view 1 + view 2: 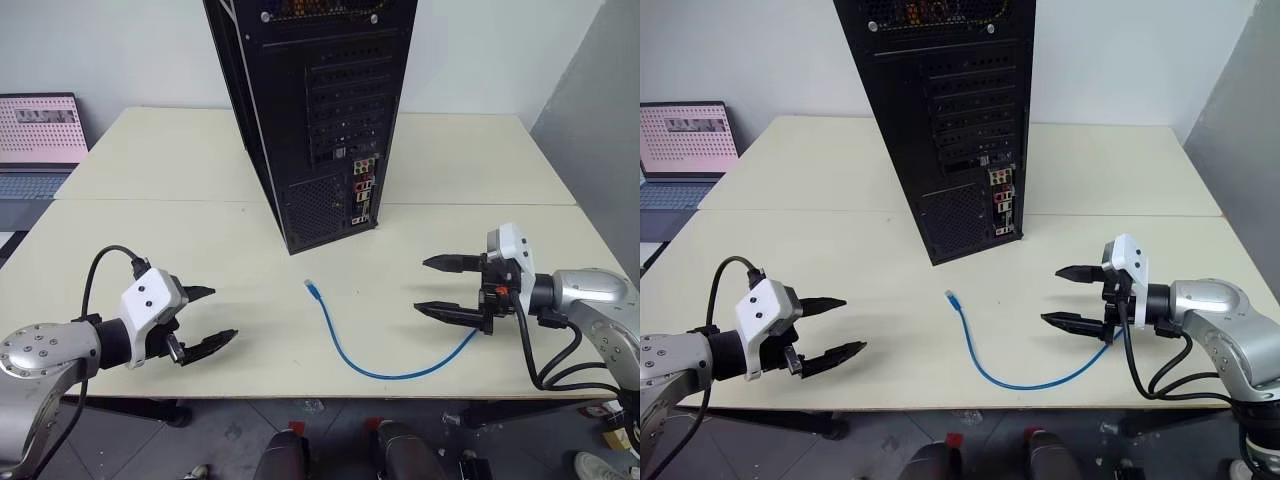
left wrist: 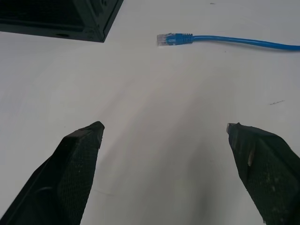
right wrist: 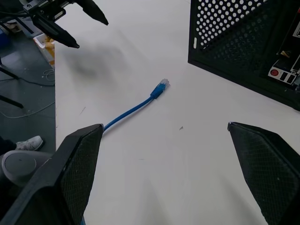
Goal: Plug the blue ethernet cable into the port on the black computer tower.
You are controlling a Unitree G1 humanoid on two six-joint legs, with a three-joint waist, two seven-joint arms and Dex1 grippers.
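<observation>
While both my grippers hover over the cream table (image 1: 200, 240), my left gripper (image 1: 205, 320) and right gripper (image 1: 438, 287) stand spread wide, holding nothing. Between them the blue ethernet cable (image 1: 345, 350) lies curved, its plug (image 1: 311, 287) near the black computer tower (image 1: 320, 110), whose rear connectors (image 1: 362, 190) face me.

Left arm enters low from the near left, forearm roughly level, its wrist housing white. Left gripper (image 1: 205, 320) points inward toward the centre, both black fingers spread wide with nothing between them (one finger above, one below). Right arm reaches in from the right, elbow bent, dark cables looping under the wrist. Right gripper (image 1: 432, 287) faces the left one, fingers likewise parted and empty.
</observation>
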